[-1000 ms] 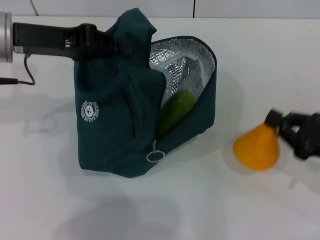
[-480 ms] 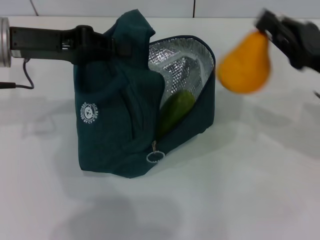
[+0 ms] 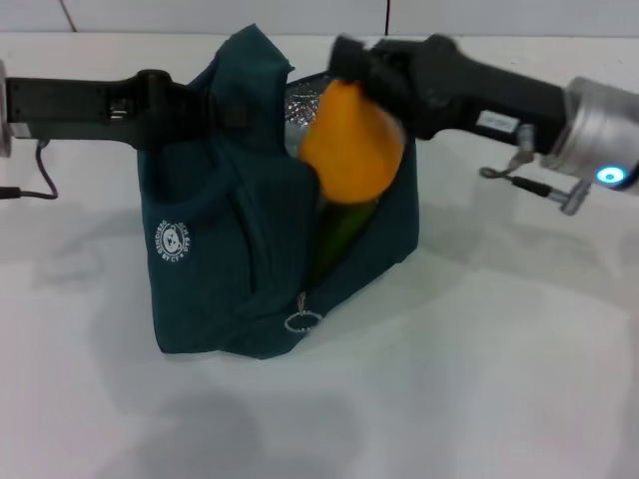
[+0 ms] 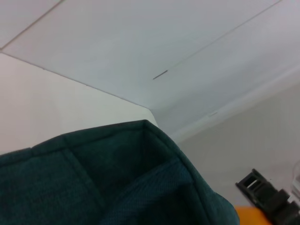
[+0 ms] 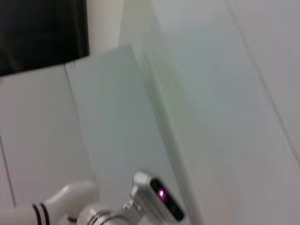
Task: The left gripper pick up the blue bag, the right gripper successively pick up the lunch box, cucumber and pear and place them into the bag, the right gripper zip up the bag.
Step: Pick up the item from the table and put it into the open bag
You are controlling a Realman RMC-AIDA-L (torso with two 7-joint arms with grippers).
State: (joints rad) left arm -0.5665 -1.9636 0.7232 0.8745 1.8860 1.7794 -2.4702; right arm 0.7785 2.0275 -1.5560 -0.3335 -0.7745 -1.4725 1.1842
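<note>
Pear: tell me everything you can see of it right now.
The smooth yellow-orange pear, wide at one end and tapering at the other, hangs in the air, gripped at its narrow top by the right gripper. Its wide base points down over the open mouth of the dark teal fabric bag, just above the green cucumber inside. The left gripper holds the bag up at its top. The pear's stem is hidden.

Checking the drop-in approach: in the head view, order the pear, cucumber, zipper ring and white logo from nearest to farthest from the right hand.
1. pear, held in the right hand at the bag's mouth.
2. cucumber, just below, inside the bag.
3. zipper ring, low on the bag's front.
4. white logo, on the bag's left face.
</note>
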